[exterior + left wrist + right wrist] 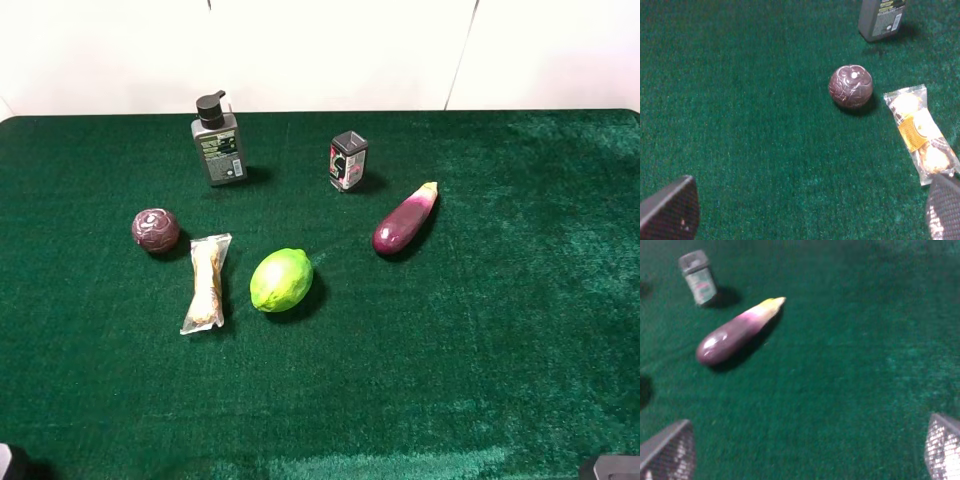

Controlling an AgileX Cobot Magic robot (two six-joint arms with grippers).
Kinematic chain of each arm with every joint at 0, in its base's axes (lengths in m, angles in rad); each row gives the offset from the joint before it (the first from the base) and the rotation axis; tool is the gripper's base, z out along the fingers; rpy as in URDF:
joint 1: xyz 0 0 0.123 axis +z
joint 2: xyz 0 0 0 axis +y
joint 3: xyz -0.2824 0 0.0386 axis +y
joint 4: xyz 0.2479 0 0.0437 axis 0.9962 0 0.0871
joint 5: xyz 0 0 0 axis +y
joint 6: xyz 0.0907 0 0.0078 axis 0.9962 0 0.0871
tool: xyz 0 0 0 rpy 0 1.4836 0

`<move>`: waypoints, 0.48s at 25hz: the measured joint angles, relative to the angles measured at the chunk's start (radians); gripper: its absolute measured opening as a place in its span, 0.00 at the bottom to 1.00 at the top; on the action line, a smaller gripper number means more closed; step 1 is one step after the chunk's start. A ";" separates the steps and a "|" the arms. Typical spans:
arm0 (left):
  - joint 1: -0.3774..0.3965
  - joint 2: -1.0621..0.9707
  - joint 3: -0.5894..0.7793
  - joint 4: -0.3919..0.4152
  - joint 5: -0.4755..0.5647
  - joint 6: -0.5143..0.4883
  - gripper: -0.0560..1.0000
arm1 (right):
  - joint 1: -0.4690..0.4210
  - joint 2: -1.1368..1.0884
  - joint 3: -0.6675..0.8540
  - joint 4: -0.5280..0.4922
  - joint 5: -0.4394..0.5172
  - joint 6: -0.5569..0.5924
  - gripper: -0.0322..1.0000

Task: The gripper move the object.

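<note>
Packet [206, 283] lies flat on the green cloth [480, 330], left of centre, lengthwise toward the near edge, between the dark red ball [155, 230] and the lime [281, 280], touching neither. Left gripper [810, 210] hovers above bare cloth with jaws spread wide, holding nothing; packet [921, 132] and ball [850, 86] sit beyond it. Right gripper [810, 450] is equally wide and empty, the eggplant [737, 331] ahead of it. A pump bottle [218, 140] and small can [348, 160] stand near the far edge.
</note>
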 joint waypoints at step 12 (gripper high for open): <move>0.000 0.000 0.000 0.000 0.000 0.000 0.92 | -0.186 -0.152 0.088 0.005 -0.047 -0.066 0.70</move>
